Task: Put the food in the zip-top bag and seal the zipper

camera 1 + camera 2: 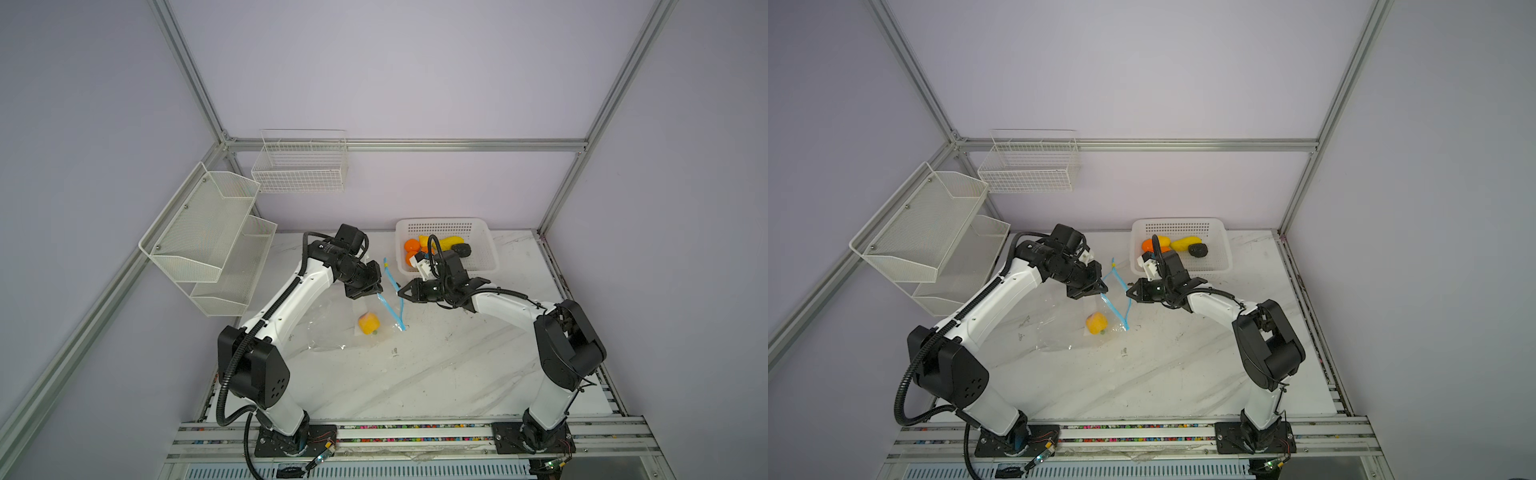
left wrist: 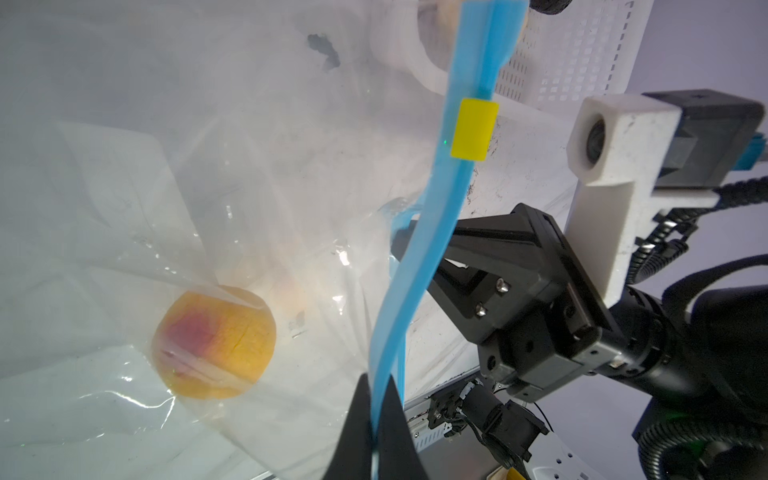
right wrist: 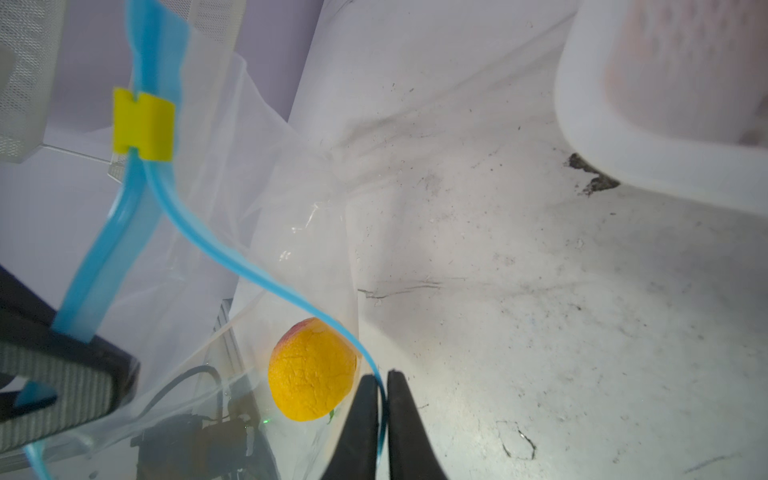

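Lead: Lilac walls and aluminium framing enclose a white marbled desk (image 1: 436,374). What do we record for the left end effector (image 1: 374,292)?

Aide: We record it clenched on the zipper (image 2: 432,232); the left wrist view shows the blue strip pinched between its black fingertips (image 2: 353,428). The yellow tab (image 2: 473,129) sits further along the strip, apart from that grip.

Lead: And the right end effector (image 1: 401,291)?

Aide: Clamped too. In the right wrist view we see its fingers (image 3: 409,428) closed on a thin blue lip of the same zipper. The two end effectors face each other, tips near but apart, and the mouth stands parted between them.

Lead: Where do we place the zip-top bag (image 1: 332,328)?

Aide: Its clear body lies crumpled on the desk below the left end effector, spreading back toward that arm's base. One yellow fruit (image 1: 368,323) rests inside it, near and below both end effectors.

Lead: And outside the bag?

Aide: We find a white perforated basket (image 1: 488,253) behind the right end effector, holding orange tangerines (image 1: 411,246), a long yellow piece (image 1: 451,242) and a dark lump (image 1: 462,250). That arm's wrist hides part of the pile, so we give no count.
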Controlling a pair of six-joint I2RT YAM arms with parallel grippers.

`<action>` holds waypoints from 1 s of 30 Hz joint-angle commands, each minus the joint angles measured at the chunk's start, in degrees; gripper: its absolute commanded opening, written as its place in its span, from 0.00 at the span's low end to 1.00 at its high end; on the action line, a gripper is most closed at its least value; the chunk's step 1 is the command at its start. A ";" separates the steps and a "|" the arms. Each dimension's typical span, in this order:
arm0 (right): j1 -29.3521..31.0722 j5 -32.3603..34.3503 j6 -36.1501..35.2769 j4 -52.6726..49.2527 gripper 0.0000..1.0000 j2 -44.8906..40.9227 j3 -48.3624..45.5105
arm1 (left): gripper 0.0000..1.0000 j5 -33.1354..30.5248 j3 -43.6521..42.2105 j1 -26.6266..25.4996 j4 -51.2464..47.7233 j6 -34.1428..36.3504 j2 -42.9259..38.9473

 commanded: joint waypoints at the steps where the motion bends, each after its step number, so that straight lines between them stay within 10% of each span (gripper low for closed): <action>1: 0.28 -0.43 -1.50 -2.62 0.09 -2.17 3.71 | 0.00 1.12 8.23 0.73 -4.38 -2.10 -0.88; 15: 0.28 4.94 -4.59 -8.01 0.08 -2.61 8.12 | 0.00 2.14 20.51 0.73 -7.87 -8.34 -1.03; 30: 0.28 8.20 -6.25 -11.24 0.09 -3.73 5.01 | 0.00 3.78 10.75 0.27 -4.38 -3.43 3.87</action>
